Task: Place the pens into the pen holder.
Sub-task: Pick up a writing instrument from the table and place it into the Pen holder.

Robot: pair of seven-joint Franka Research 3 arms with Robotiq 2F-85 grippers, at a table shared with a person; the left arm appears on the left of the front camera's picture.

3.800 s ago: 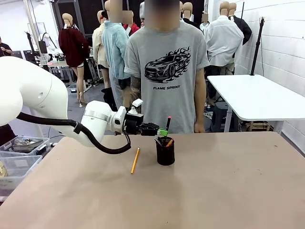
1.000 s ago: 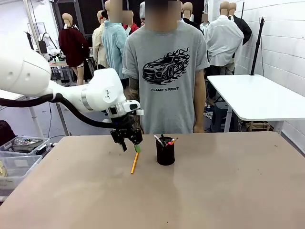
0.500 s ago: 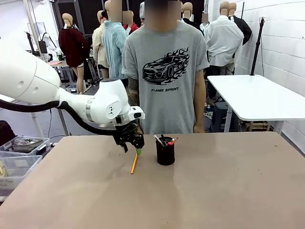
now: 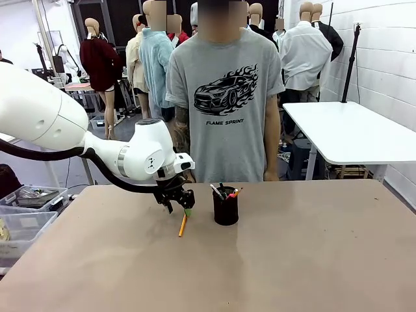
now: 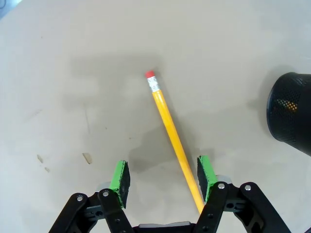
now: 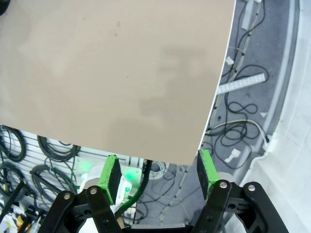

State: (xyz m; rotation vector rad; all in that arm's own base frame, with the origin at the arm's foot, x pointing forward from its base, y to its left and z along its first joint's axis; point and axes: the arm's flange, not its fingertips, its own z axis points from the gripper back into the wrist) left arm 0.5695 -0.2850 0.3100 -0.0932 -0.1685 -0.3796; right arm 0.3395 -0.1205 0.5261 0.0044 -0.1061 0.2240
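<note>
- Right now the left gripper [image 4: 184, 207] hangs low over the table [image 4: 292, 260], fingers pointing down, jaws spread wide with nothing between the pads.
- Its target, the yellow pencil [image 5: 173, 137], lies flat on the table, red eraser end pointing away from the wrist camera. In the left wrist view its near end runs close along the inside of one green pad [image 5: 204, 174], well off the middle of the gap.
- Just beside it in the front view stands the pen holder [image 4: 225, 210], a black mesh cup with pens [image 4: 224, 192] already sticking out of the top.
- Over on the other side, the right gripper [image 6: 158, 177] sits parked past the table edge, jaws wide apart and empty, cables on the floor below.
- Risk one: that off-centre line-up. If the jaws shut from here, I'd expect one pad to reach the pencil first and roll or swing it instead of pinching it.
- Risk two: a thin, round pencil flat on a hard surface. Come down too shallow and the pads may close above it; too deep and the fingertips hit the table.
- Risk three: the cup looks light, and pens already crowd the mouth. A tilted pencil could catch the rim or tip it.
- Readable print: the person's [image 4: 224, 104] grey T-shirt says "FLAME SPRINT" under a car graphic. Nothing legible on the pencil.
</note>
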